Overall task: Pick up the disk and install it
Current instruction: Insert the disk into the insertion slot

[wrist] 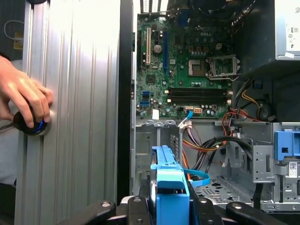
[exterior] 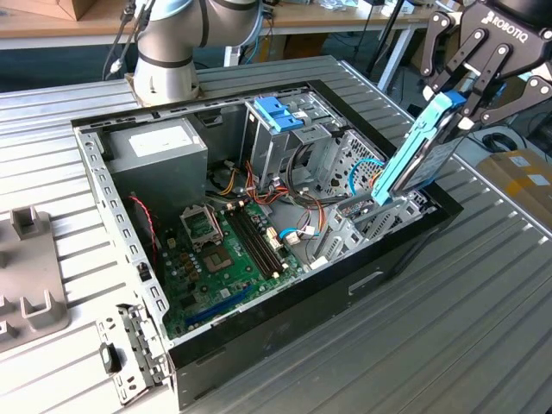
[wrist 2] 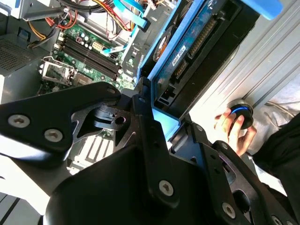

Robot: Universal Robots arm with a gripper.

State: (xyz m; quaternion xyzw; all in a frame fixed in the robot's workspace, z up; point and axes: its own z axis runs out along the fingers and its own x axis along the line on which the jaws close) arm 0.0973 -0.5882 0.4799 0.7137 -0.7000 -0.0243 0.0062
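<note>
Open computer case (exterior: 285,345) lying on a ribbed metal worktop (exterior: 448,328), with the end effector (exterior: 473,82) at the exterior view's right, its black fingers clamped on the upper end of the disk (exterior: 423,155). The disk hangs tilted, its light-blue frame facing the camera and its lower end dipping just inside the case's edge, beside the drive cage (exterior: 362,172); the lower end is partly hidden among cables and brackets, so contact there cannot be made out. In the second wrist view the end effector's linkage covers the near end of the disk (wrist 2: 201,42) (wrist: 171,187), and the arm is cut off by the frame in the exterior view. Inside the case: green motherboard (exterior: 228,250), grey power supply (exterior: 155,155), blue latch (exterior: 278,112) atop the metal cage. A person's hand (wrist: 26,98) rests on a round black-and-blue knob (wrist: 30,125) at the worktop's edge
</note>
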